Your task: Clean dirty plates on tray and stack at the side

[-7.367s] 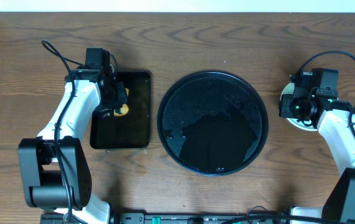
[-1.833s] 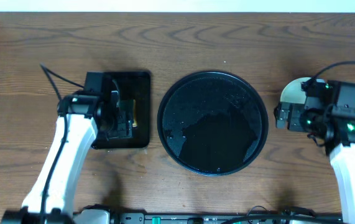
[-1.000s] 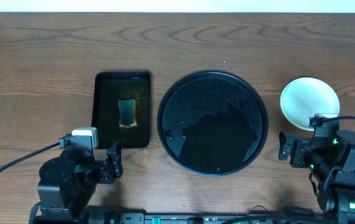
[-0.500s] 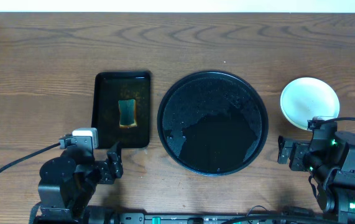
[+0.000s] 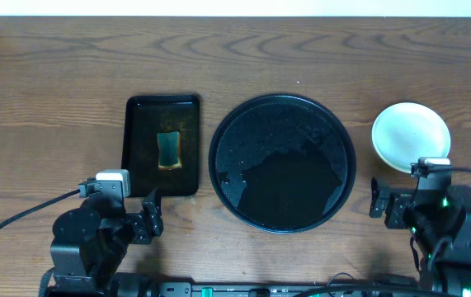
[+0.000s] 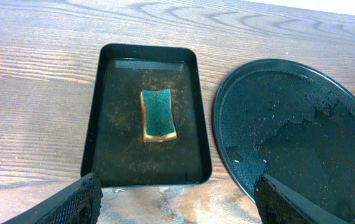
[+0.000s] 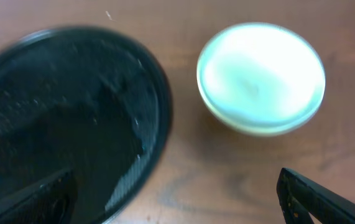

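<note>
The tray (image 5: 283, 162), large, round and glossy black, lies mid-table with only water drops on it; it also shows in the left wrist view (image 6: 301, 130) and the right wrist view (image 7: 59, 112). The plates (image 5: 411, 136) sit stacked on the wood to its right, a pale mint-white one on top (image 7: 261, 78). My left gripper (image 5: 149, 218) hovers at the near edge, left of the tray, open and empty (image 6: 177, 200). My right gripper (image 5: 381, 202) hovers near the front edge just below the stack, open and empty (image 7: 177, 196).
A small rectangular black tray (image 5: 138, 157) left of the round one holds dirty water and a green-and-yellow sponge (image 5: 168, 150), also seen from the left wrist (image 6: 158, 115). Bare wood surrounds everything.
Earlier the left gripper was over the sponge tray and the right over the stack. Both arms have pulled back to the near edge. Over the last second only the right arm moved.
</note>
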Tool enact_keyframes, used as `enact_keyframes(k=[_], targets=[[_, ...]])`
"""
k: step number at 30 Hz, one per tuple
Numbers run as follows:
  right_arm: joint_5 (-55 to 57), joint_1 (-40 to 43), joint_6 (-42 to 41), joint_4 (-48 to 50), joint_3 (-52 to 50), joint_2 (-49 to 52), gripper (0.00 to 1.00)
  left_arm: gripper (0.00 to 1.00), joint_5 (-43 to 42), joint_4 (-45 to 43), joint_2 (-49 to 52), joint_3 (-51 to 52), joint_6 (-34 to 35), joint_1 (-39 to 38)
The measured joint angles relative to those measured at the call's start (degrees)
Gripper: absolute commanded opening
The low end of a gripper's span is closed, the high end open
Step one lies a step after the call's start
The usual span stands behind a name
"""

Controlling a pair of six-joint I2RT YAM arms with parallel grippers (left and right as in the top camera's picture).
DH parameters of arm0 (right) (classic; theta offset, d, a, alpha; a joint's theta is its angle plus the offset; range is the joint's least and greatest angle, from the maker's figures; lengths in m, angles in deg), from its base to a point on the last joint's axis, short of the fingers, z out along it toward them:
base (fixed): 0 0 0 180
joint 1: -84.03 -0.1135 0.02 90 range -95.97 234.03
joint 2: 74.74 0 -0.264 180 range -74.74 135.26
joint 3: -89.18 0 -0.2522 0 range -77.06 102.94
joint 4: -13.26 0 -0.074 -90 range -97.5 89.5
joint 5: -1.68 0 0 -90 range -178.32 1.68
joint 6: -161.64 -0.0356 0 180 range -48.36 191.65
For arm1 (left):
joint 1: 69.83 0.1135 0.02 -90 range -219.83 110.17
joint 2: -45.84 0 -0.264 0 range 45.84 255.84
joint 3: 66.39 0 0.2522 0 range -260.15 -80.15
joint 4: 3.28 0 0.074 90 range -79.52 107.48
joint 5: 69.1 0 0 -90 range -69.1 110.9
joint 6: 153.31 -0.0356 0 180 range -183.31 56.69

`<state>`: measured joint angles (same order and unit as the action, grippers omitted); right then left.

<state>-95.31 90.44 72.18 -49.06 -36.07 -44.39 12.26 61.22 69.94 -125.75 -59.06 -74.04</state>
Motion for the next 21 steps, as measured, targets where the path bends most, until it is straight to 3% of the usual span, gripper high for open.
enact_keyframes(k=[11, 17, 21], targets=[[-0.76, -5.70, 0.74, 27.89, -17.27, -20.74, 0.99, 0.79, 0.00, 0.04, 0.00, 0.17, 0.00, 0.00], [-1.11, -6.34, 1.05, 44.63, -28.04, -26.45, 0.99, 0.79, 0.00, 0.02, 0.00, 0.17, 0.00, 0.00], [-1.16, -6.34, 1.20, 50.29, -33.92, -28.94, 0.99, 0.79, 0.00, 0.04, 0.00, 0.17, 0.00, 0.00]])
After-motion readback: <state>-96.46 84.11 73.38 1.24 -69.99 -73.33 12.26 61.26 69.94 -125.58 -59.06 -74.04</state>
